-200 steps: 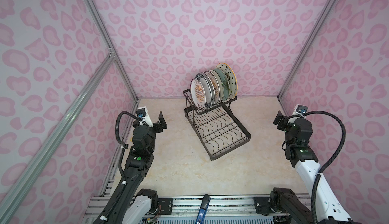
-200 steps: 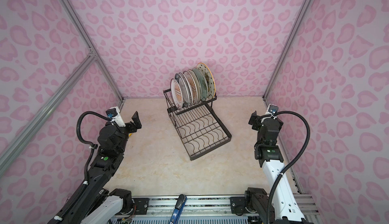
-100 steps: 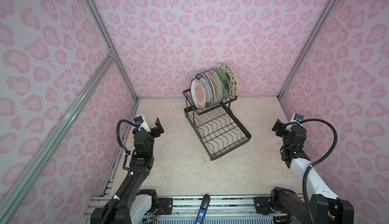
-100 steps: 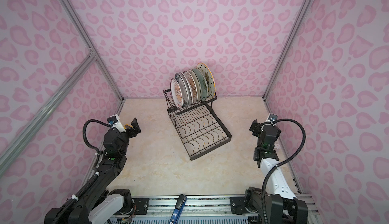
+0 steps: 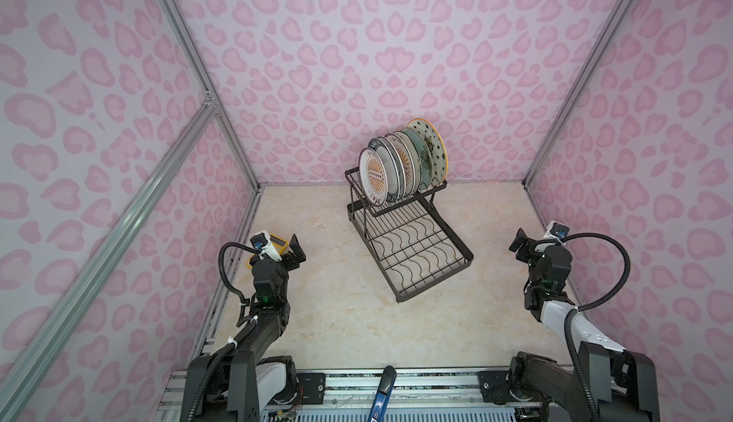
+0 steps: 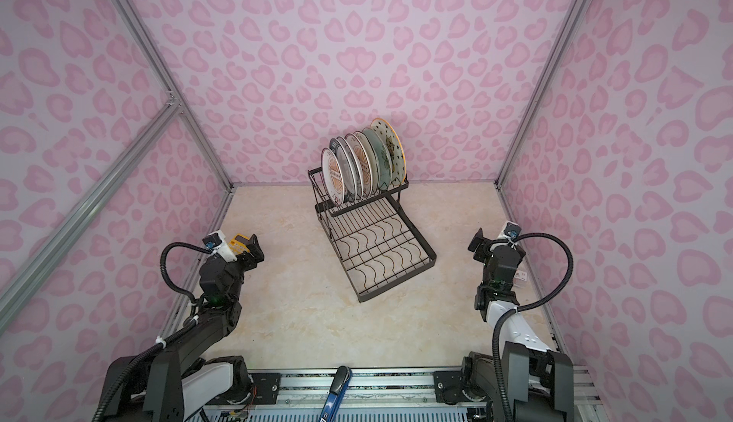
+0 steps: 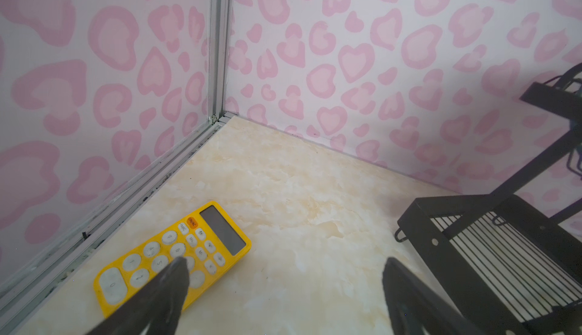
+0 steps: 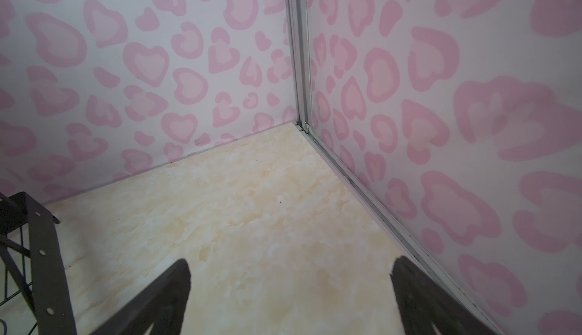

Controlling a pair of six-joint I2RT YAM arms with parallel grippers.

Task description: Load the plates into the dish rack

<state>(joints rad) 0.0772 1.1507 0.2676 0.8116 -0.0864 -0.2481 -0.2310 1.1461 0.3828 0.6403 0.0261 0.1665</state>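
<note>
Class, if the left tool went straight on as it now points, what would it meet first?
The left tool would likely reach the pink back wall, passing between the yellow calculator and the dish rack; depth is unclear.

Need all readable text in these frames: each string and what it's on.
"ON/AC": orange key on the yellow calculator.
"0", "1", "2", "4", "5", "8": white keys on it; remaining keys blurred.
Lettering on the plates in the dish rack: too small to read.
</note>
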